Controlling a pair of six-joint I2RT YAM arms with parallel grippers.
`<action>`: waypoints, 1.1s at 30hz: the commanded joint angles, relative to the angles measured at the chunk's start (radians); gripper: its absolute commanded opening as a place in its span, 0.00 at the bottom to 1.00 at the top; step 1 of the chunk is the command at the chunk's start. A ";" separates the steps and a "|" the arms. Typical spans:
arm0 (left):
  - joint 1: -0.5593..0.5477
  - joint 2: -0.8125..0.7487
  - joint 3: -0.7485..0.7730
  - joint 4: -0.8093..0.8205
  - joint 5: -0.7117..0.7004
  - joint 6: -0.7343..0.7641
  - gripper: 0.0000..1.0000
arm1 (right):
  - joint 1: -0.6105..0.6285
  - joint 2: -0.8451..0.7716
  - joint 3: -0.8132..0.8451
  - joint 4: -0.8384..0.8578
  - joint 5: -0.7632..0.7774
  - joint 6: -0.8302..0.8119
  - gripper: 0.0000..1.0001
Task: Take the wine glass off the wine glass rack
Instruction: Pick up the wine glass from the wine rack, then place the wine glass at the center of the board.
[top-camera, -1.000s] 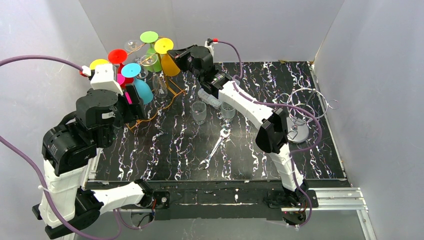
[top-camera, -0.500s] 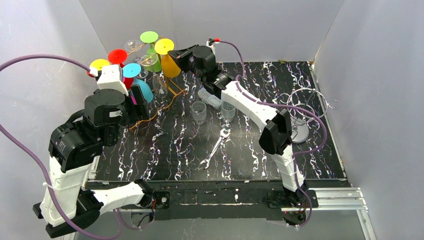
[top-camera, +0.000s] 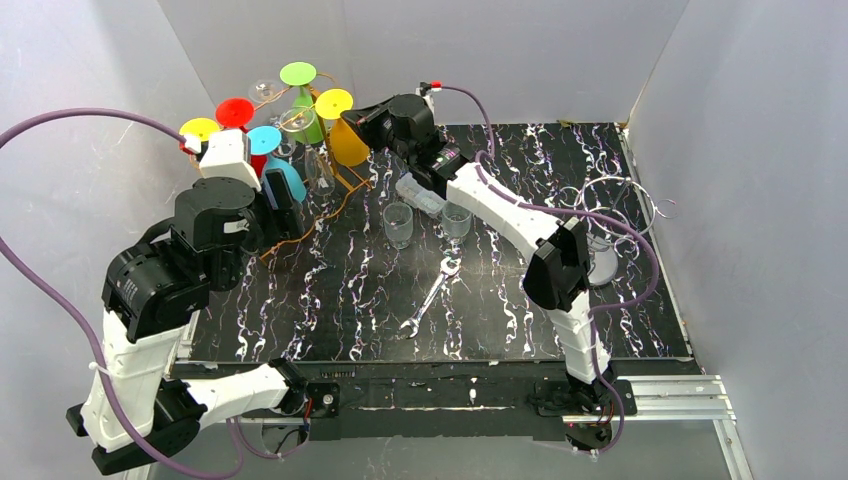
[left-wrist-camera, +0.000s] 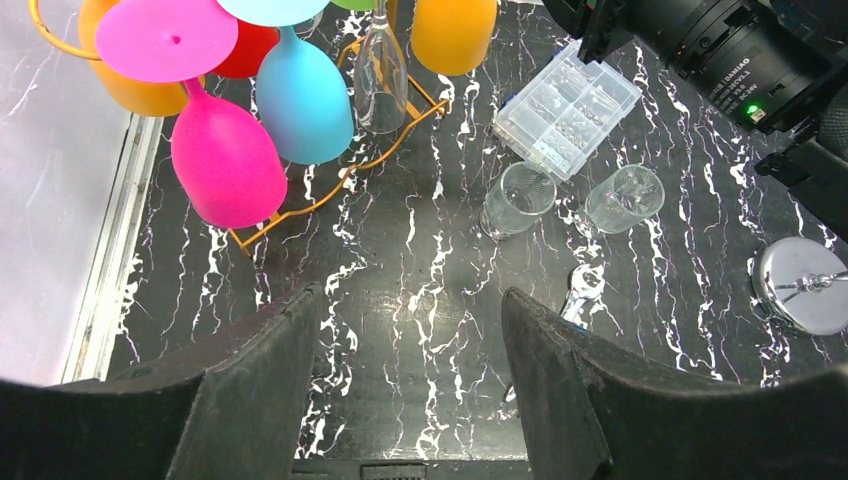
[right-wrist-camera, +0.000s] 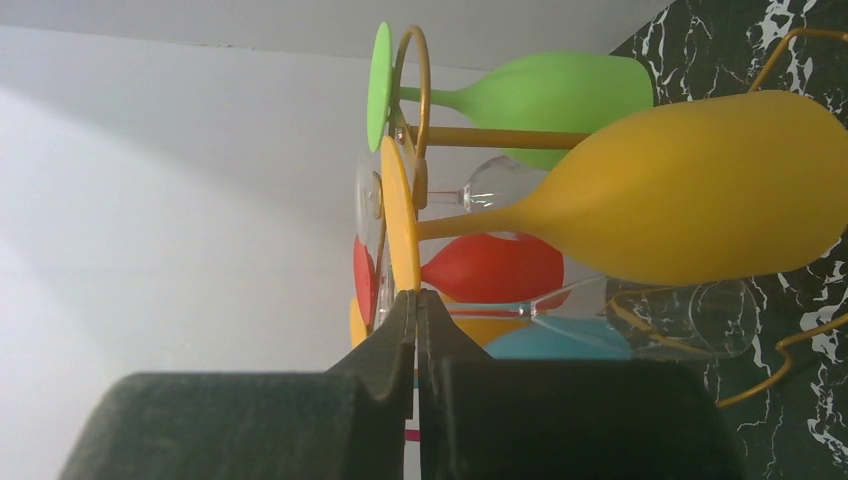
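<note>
Grip check: yellow glass at the rack

My right gripper (right-wrist-camera: 416, 300) is pinched thin on the foot rim (right-wrist-camera: 400, 230) of the yellow wine glass (right-wrist-camera: 680, 190), which hangs on the gold rack (right-wrist-camera: 500, 137). I judge it light, stiff and slick; the stem would give a surer hold. My left gripper (left-wrist-camera: 410, 330) is wide and empty.

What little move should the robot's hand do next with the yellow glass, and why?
Probably pull the yellow wine glass gently outward, away from the wine glass rack, until its foot is free. The right gripper is pinched shut on the rim of that foot, right beside the rack's gold loop. The green glass hangs close by, so a slow, straight pull seems safest.
</note>
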 joint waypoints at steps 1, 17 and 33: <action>-0.001 0.005 -0.013 0.022 -0.003 -0.018 0.65 | 0.003 -0.079 -0.002 0.036 -0.006 -0.017 0.01; 0.068 0.162 0.129 0.095 0.289 -0.057 0.67 | -0.012 -0.437 -0.428 0.074 -0.071 -0.113 0.01; 0.520 0.271 -0.177 0.907 1.342 -0.521 0.62 | -0.213 -0.811 -0.622 -0.030 -0.446 -0.208 0.01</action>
